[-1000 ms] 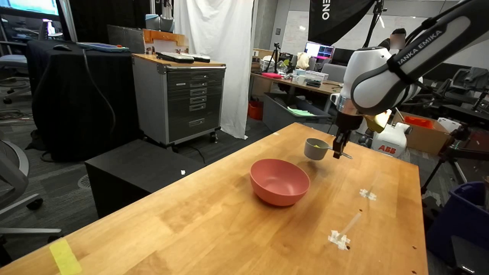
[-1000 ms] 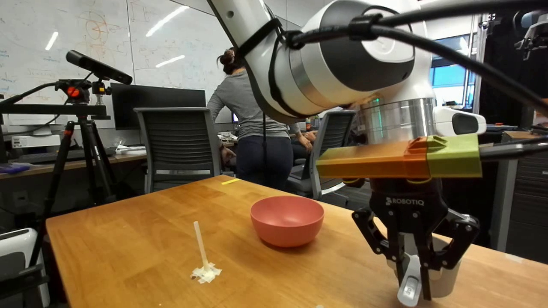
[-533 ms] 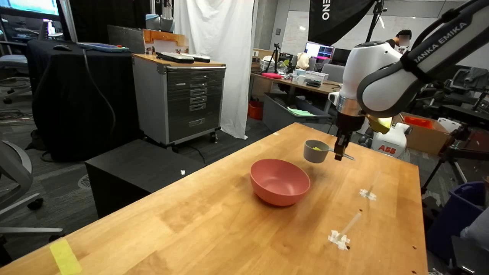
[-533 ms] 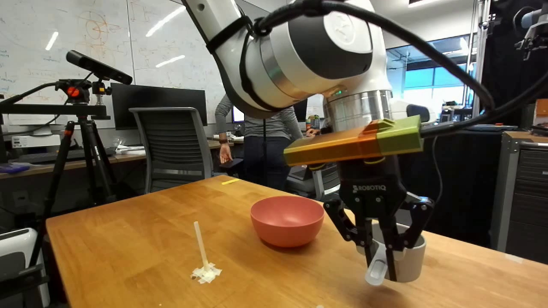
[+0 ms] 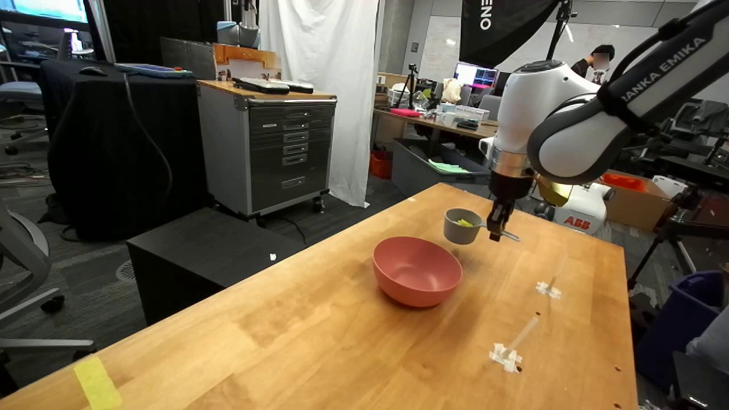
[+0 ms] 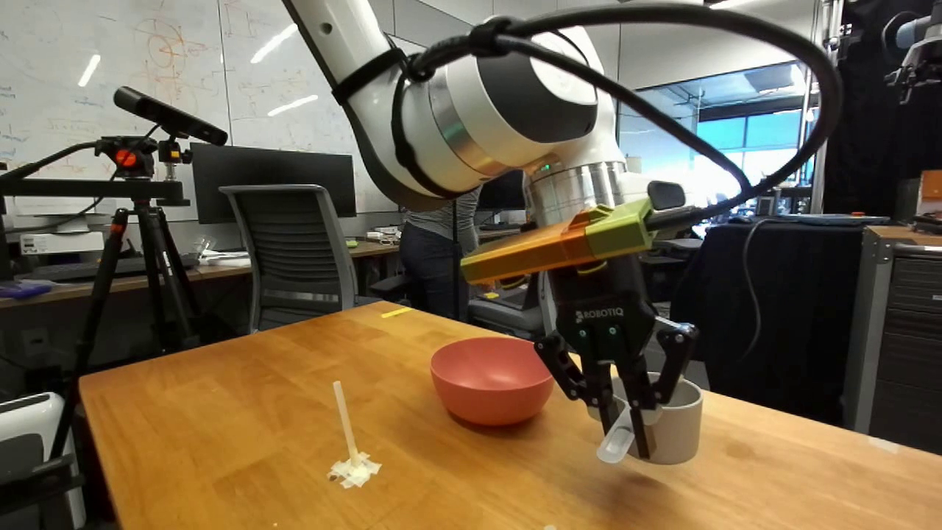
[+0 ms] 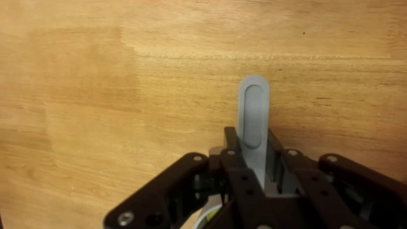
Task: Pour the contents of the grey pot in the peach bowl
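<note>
The end effector (image 6: 625, 439) is closed on the handle (image 7: 253, 108) of the grey pot (image 5: 460, 229), above the table (image 5: 319, 319). In an exterior view, this pot, with yellow lumps (image 5: 465, 222) inside, is between one and two o'clock from the peach bowl (image 5: 417, 272).

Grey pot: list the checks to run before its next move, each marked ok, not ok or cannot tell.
1. Gripper shut on the handle of the grey pot: ok.
2. Grip firm enough for tilting: cannot tell.
3. Pot off the table: ok, it hangs above it.
4. Contents in the pot: ok, yellow pieces show.
5. Peach bowl on the table, opening up: ok.
6. Pot over the bowl: not ok, off to one side in both exterior views.
</note>
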